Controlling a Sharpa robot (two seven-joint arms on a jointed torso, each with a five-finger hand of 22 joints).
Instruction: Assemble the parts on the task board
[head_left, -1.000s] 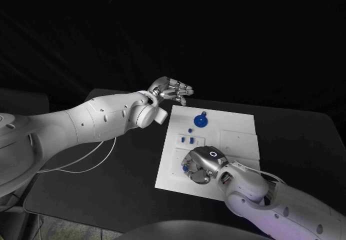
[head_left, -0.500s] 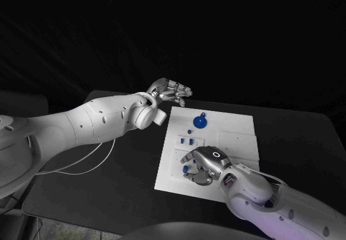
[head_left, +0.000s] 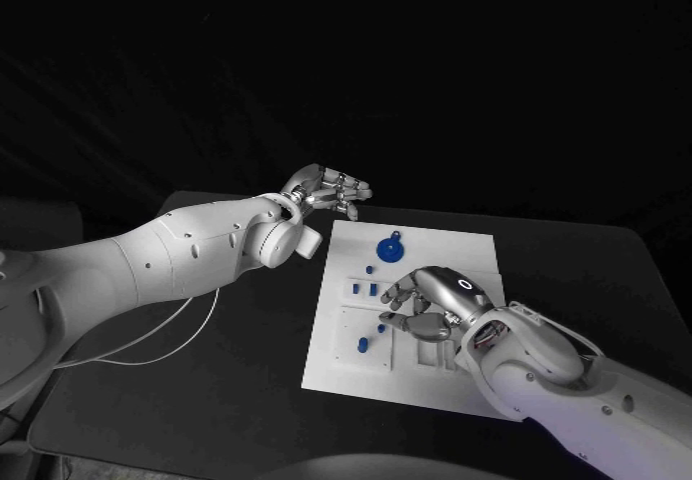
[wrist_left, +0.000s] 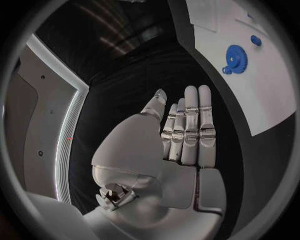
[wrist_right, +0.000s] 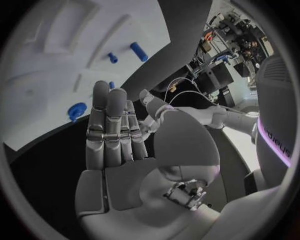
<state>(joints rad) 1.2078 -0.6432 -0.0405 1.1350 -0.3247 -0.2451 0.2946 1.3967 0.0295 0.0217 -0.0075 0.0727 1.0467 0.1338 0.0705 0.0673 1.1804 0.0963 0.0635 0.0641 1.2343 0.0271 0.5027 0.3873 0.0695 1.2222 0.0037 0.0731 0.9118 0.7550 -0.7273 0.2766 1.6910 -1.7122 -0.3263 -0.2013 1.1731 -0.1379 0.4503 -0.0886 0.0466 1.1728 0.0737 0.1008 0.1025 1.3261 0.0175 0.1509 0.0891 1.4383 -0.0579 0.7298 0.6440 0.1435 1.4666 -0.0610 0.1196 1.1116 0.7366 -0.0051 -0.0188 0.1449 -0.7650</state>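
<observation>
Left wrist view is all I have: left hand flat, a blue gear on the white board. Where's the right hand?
Observer: In the head view, the silver right hand is over the middle of the white task board, nearer the robot than the round blue gear-shaped part.
Operator: Holding anything?
Observer: No. The right wrist view shows its fingers straight and its palm bare.
Operator: Other parts on the board?
Observer: Yes. Several small blue pieces sit on the board's side towards the left arm, beside the right hand.
</observation>
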